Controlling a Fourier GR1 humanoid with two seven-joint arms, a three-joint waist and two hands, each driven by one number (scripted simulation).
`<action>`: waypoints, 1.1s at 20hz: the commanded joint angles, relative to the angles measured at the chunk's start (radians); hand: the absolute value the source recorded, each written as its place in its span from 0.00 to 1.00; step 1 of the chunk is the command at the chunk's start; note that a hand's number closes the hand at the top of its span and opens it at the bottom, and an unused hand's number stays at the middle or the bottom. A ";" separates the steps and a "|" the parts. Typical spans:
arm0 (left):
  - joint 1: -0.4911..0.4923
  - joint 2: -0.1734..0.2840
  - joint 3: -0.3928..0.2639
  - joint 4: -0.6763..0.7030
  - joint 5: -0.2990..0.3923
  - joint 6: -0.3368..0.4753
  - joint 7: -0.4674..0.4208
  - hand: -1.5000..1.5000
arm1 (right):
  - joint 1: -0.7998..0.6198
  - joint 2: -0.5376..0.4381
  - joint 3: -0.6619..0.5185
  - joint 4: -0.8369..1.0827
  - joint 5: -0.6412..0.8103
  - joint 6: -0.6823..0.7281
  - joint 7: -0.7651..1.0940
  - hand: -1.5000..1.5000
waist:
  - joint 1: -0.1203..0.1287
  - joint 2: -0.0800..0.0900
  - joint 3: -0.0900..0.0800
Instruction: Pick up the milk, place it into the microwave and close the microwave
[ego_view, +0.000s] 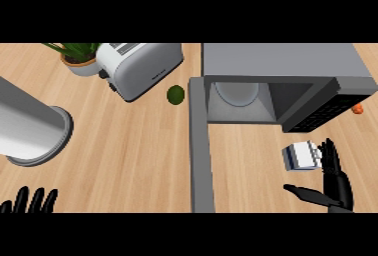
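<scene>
Small white milk carton (300, 156): lying on the light wooden table (133, 150), in front of the open grey microwave (284, 82) | right hand (334, 187): just beside the carton, fingers (328, 155) straight, thumb spread, holding nothing | left hand (29, 201): resting at lower left, fingers straight and upward | microwave door (199, 145): swung wide open.

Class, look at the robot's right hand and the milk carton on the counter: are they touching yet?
Cannot tell. In the head view the right hand, open, has fingertips overlapping the milk carton edge; neither contact nor gap shows plainly.
</scene>
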 joint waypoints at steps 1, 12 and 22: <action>-0.090 0.019 0.071 0.047 0.054 0.002 0.023 0.00 | -0.008 0.022 0.018 0.018 0.011 0.002 -0.109 0.00 | -0.007 0.000 -0.001; 0.009 0.009 0.012 0.031 -0.003 -0.026 -0.043 0.00 | -0.130 0.029 -0.042 0.104 -0.040 -0.081 -0.072 0.00 | 0.007 0.003 0.001; 0.008 0.012 0.012 0.008 0.015 -0.027 -0.006 0.00 | -0.181 0.006 -0.061 0.120 -0.006 -0.274 -0.088 1.00 | 0.015 0.007 0.002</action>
